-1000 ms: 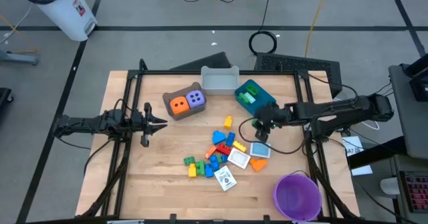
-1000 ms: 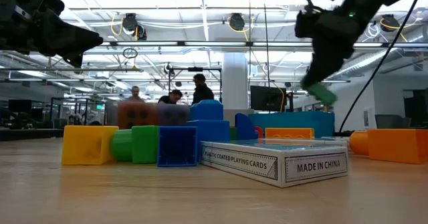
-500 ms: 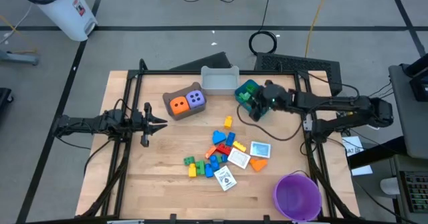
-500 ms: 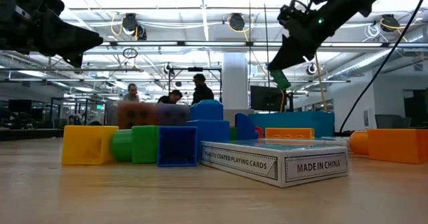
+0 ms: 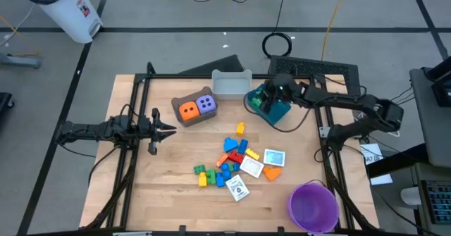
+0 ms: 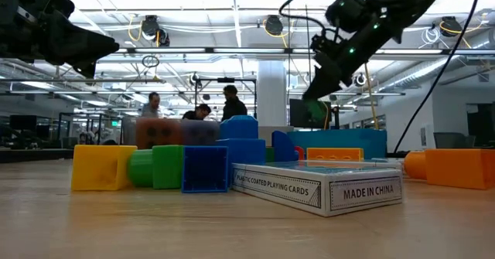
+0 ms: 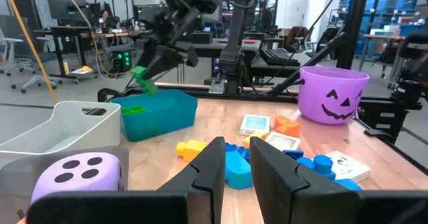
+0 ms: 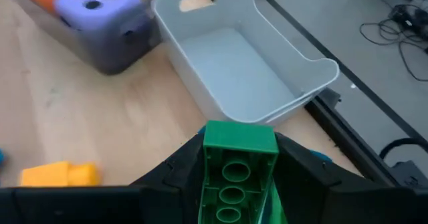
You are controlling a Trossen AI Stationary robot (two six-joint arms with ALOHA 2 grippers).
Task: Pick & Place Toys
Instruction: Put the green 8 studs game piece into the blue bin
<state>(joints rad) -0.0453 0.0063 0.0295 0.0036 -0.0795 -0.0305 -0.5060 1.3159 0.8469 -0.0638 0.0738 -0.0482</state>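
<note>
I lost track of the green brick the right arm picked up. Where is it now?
The green brick is in the right gripper's jaws, held above the blue bin at the table's far right, beside the grey bin.

Overhead and table-level cameras share the table (image 5: 176, 172).

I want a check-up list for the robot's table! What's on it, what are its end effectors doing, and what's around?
Surface: wooden table, bare wood visible.
Job's things: orange die and purple die in the brown bin; loose bricks and white cards mid-table; green brick held.
Clutter: grey bin, blue bin, purple bowl.
Grippers: right end effector shut on green brick above blue bin; left end effector waits at left, holding nothing.
Cables: coil on floor.
Surroundings: white trash can; people far behind.
</note>
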